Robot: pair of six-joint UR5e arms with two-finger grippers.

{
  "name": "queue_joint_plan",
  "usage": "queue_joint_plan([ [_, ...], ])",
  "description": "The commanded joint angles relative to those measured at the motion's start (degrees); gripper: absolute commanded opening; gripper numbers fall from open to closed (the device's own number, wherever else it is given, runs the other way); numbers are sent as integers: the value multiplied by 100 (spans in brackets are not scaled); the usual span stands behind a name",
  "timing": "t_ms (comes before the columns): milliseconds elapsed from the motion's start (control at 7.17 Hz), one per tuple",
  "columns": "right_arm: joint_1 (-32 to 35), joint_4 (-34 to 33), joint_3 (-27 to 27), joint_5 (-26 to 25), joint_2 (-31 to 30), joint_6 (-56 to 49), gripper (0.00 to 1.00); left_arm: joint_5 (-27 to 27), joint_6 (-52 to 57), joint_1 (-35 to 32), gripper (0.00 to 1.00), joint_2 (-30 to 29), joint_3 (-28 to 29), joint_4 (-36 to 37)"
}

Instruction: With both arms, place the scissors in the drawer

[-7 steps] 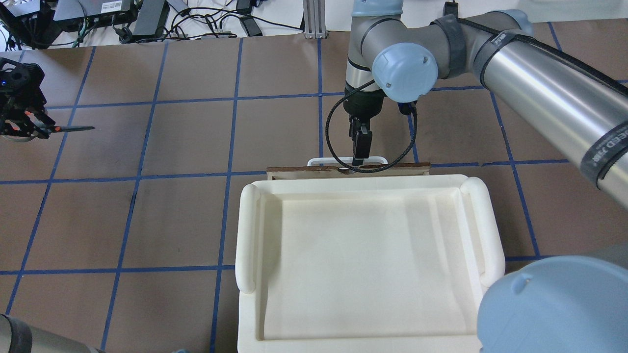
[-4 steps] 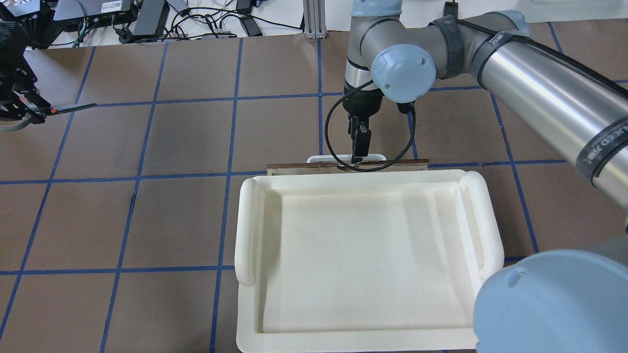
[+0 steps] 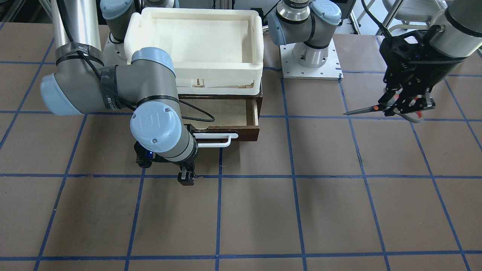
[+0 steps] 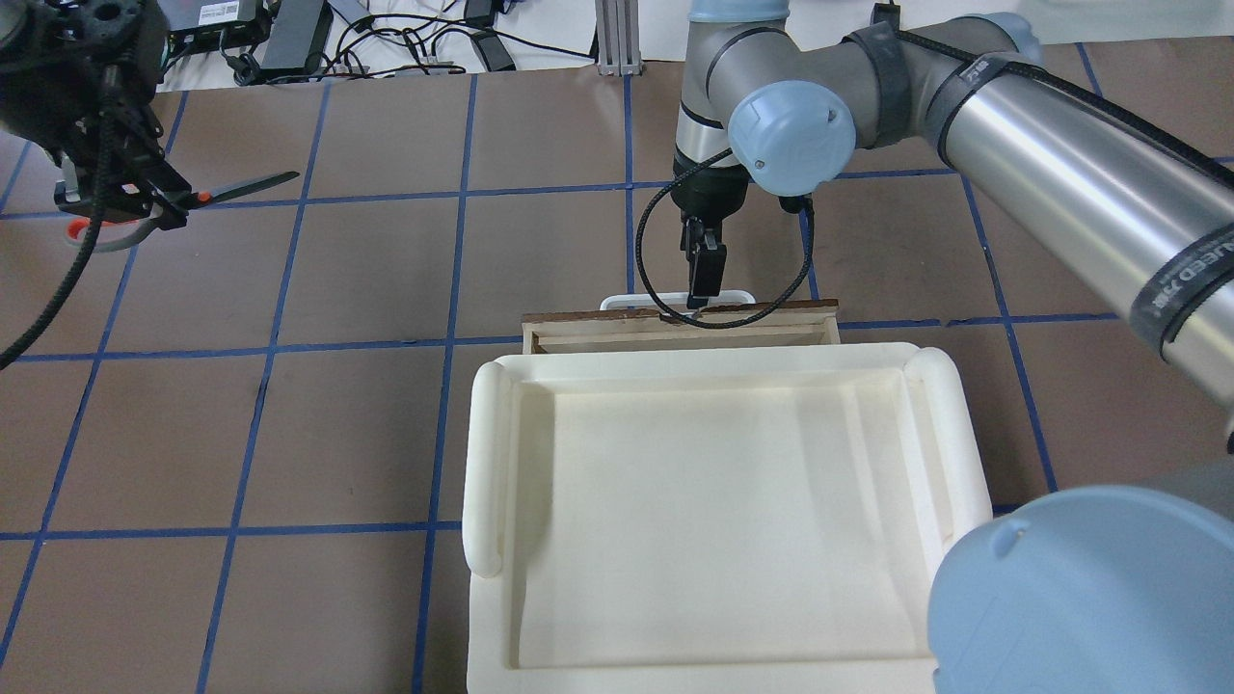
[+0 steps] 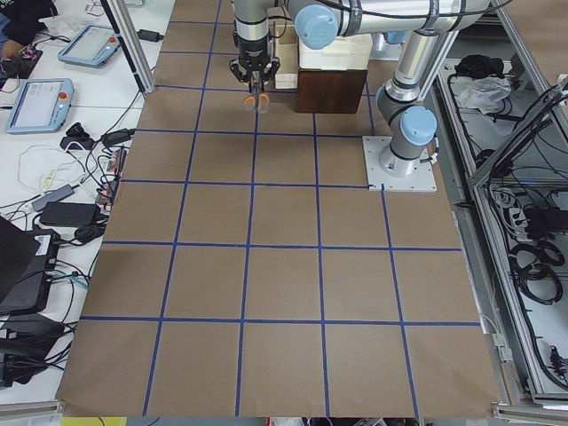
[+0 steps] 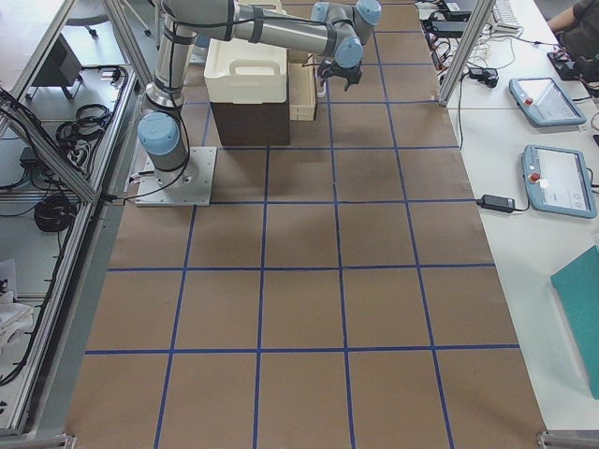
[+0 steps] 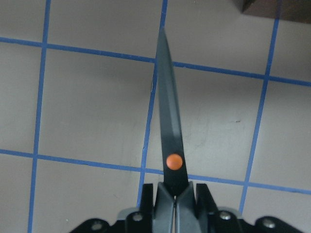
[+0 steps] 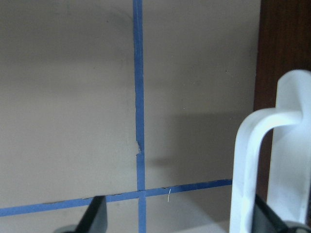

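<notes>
My left gripper (image 4: pixel 145 198) is shut on the scissors (image 4: pixel 246 185) at their grey and orange-red handles. It holds them level in the air at the far left, with the dark blades pointing towards the middle. In the left wrist view the scissors (image 7: pixel 170 131) stick out straight ahead over the table. The dark brown drawer (image 3: pixel 248 131) is partly pulled out from under the foam tray, and its pale inside shows. My right gripper (image 3: pixel 185 177) is open at the drawer's white bar handle (image 3: pixel 216 140). In the right wrist view the handle (image 8: pixel 252 160) stands by the right finger.
The cream-white foam tray (image 4: pixel 487 453) sits on top of the drawer's cabinet (image 5: pixel 330 89). The brown table mat with blue tape lines lies between the two grippers. Cables and boxes lie beyond the table's far edge (image 4: pixel 289 39). The left arm's base plate (image 3: pixel 310 64) is beside the cabinet.
My left gripper has lifted the scissors and carried them a little towards the middle. The drawer front has slid out away from the robot along with my right gripper, uncovering a strip of its inside.
</notes>
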Motion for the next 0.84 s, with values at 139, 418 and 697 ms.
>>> queue_joint_plan([
  [139,-9,-43,-116,-42,56,-161,100,239,-828,-700,0,-72,-9,47],
  [418,-26,-253,-134,-33,248,-161,100,258,-828,-719,0,-81,-17,47],
  [697,-52,-272,-195,-33,259,-161,100,267,-828,-719,0,-54,-26,39],
])
